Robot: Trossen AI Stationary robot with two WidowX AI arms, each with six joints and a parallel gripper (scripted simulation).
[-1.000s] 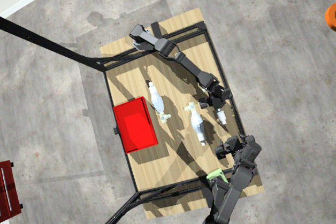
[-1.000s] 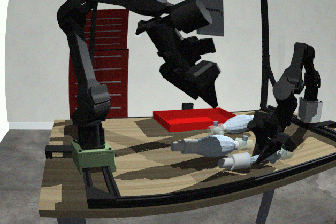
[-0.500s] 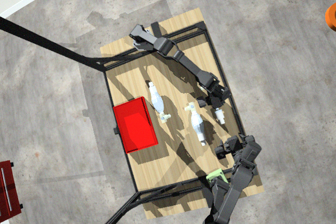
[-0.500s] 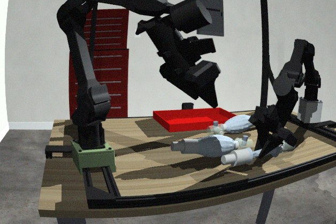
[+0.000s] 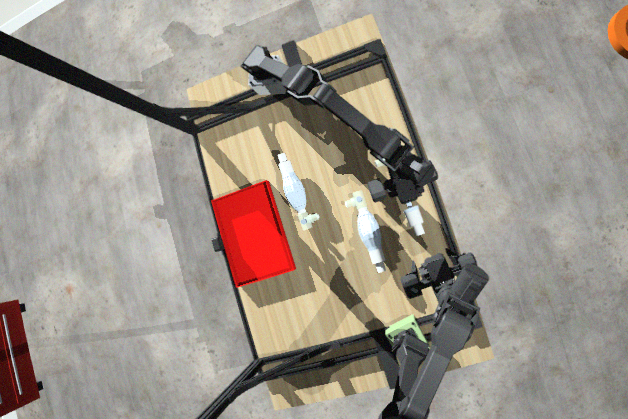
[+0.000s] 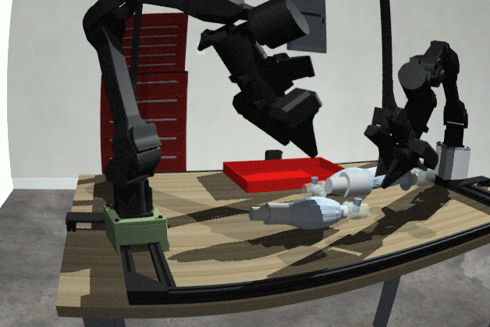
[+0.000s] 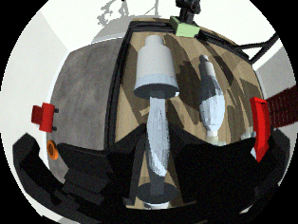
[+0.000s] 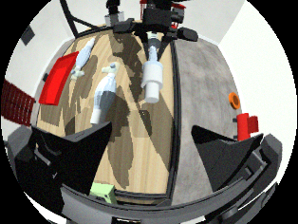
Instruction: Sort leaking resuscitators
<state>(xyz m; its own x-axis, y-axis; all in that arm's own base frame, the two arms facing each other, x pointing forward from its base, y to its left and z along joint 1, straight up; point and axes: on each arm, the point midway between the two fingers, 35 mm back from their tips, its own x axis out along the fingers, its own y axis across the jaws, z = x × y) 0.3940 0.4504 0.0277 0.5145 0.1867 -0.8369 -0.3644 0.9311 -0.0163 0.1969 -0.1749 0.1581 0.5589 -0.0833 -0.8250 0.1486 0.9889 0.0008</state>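
The left gripper [image 5: 403, 191] [image 6: 383, 180] [image 7: 157, 126] [image 8: 152, 61] is mostly shut, squeezing the soft, pale blue bag of a resuscitator with a round white end [image 5: 415, 219] [image 6: 356, 183] [image 7: 156, 66] [image 8: 152, 76], held up over the wooden table [image 5: 279, 327] [image 6: 221, 243] [image 7: 135, 119] [image 8: 142, 171]. Its bag looks thin and squashed. The right gripper [image 5: 431, 271] [image 6: 300, 149] [image 8: 153, 128] is wide open, holding nothing. Seen from outside, a plump, ridged resuscitator [image 5: 369, 231] [image 6: 317, 211] [image 7: 212, 102] [image 8: 105, 92] lies nearer, and another pale resuscitator [image 5: 292, 190] [image 6: 314, 189] [image 8: 84, 54] lies farther, beside the shiny red tray [image 5: 253, 251] [image 6: 253, 184] [image 7: 260, 128] [image 8: 58, 78].

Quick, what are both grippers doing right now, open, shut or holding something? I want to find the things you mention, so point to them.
Left gripper [image 5: 393, 189] [image 6: 381, 162] [image 7: 158, 157]: closed on a resuscitator [image 5: 414, 219] [image 6: 360, 182] [image 7: 156, 62] [image 8: 152, 76], squeezing its bag.
Right gripper [image 6: 301, 151] [image 8: 153, 128]: open, holding nothing.
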